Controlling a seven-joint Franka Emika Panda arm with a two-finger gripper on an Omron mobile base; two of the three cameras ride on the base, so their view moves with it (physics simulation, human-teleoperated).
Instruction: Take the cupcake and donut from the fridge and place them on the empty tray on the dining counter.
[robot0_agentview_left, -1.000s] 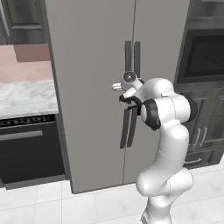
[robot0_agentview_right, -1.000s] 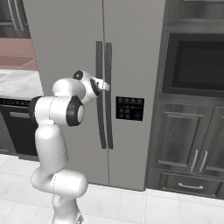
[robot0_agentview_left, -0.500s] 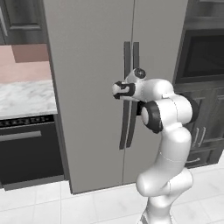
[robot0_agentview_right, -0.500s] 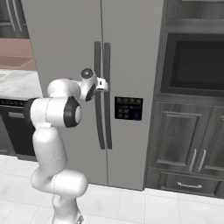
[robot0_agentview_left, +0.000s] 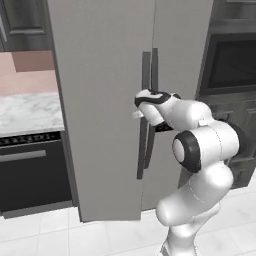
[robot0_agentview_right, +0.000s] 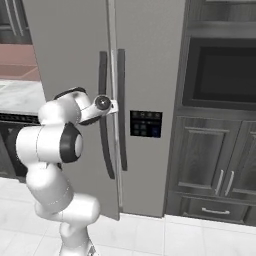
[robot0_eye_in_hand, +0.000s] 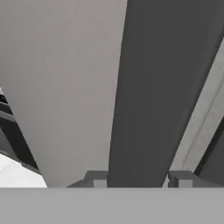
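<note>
Since the earlier frames, my pincer (robot0_eye_in_hand: 138, 179) has advanced onto the left door's handle (robot0_eye_in_hand: 153, 87). Hand view: the dark bar rises from 6 toward 12 o'clock, passing between my two fingertips (robot0_eye_in_hand: 97, 178). They stand apart, one on each side; actual contact cannot be confirmed. The left door appears slightly ajar, the right one shut; cupcake and donut presumably sit inside. Handle long axis is vertical; the coming pull should run straight back toward my base.

Even, flat rendered light, faint soft shadows, no glare, slightly soft edges.
</note>
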